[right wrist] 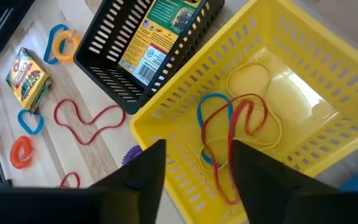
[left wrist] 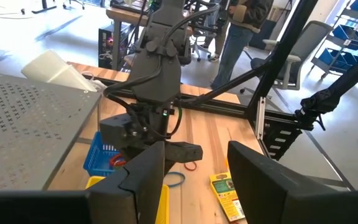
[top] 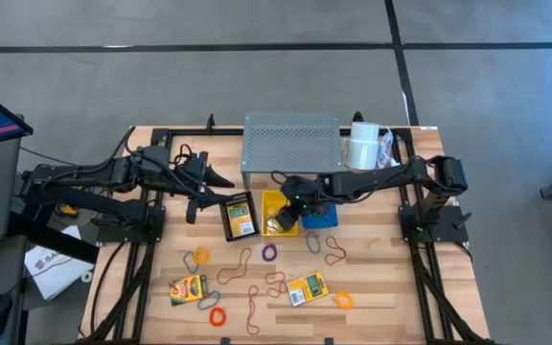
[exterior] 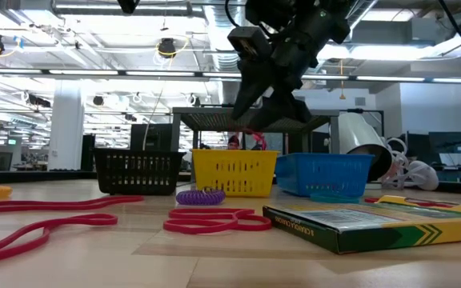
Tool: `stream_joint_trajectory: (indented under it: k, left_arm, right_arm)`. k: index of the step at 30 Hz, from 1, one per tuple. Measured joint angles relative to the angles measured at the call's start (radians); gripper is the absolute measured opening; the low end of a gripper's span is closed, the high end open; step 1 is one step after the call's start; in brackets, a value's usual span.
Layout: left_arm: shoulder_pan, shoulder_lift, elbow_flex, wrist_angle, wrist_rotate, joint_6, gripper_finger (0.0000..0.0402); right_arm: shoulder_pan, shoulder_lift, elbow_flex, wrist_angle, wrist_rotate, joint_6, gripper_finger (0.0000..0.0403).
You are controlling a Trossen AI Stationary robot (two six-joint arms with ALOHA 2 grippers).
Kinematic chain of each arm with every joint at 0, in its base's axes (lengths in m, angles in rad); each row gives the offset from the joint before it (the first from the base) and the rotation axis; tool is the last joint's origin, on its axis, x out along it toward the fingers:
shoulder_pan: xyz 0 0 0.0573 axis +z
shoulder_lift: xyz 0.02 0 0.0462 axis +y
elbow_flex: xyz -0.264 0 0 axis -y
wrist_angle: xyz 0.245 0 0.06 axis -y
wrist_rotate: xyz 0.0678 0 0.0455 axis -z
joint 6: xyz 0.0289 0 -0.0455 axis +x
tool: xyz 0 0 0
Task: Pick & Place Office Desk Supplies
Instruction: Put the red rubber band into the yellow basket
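a: so, where is the right gripper (top: 290, 213) held?

b: it is held over the yellow basket (right wrist: 185, 112), with its fingers parted and a red band seen at their tips. the red band (right wrist: 229, 146) is seen draped into that basket over a blue loop (right wrist: 211, 106) and a yellow one (right wrist: 263, 118), so a drop into it is judged to be the step in hand.

a: how is that step done well?

b: the fingers should be kept spread and the gripper lifted straight up, so that the band is not snagged or dragged back over the basket's wall. only then should the next loop be sought.

a: and the left gripper (top: 220, 180)?

b: it is parked over the left half of the bench (top: 381, 287), near the black basket (top: 239, 217), released and empty.

a: what else is lying about?

b: a crayon box is seen lying in the black basket. two more crayon boxes (top: 188, 288) (top: 307, 287) and many loops, such as the purple one (top: 268, 253) and the orange one (top: 218, 315), are left spread over the front of the bench. a blue basket (exterior: 322, 174) is set just beside the yellow one.

a: what stands in the way?

b: the grey perforated riser (top: 290, 142) and the white roll (top: 361, 146) are placed right behind the baskets, so backward swings should be avoided. some red loops are overlapped, and two could be lifted together.
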Motion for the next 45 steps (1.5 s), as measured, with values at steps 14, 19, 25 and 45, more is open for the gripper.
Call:
stream_joint_trajectory:
  k: [14, 19, 25, 45]
  left_arm:
    - [0.000, 0.000, 0.000, 0.000, 0.000, 0.000, 0.0172]
    - [0.000, 0.000, 0.000, 0.000, 0.000, 0.000, 0.0172]
    - [0.000, 0.000, 0.000, 0.000, 0.000, 0.000, 0.0172]
    - [0.000, 0.000, 0.000, 0.000, 0.000, -0.026, 0.0172]
  right_arm:
    - [-0.003, -0.001, -0.001, -0.074, 0.025, -0.032, 0.0131]
    - [0.004, -0.001, -0.001, -0.115, 0.079, -0.123, 0.0107]
    - [0.032, -0.001, 0.046, -0.114, 0.128, -0.330, 0.0113]
    - [0.133, -0.001, 0.133, -0.157, 0.375, -1.055, 0.0224]
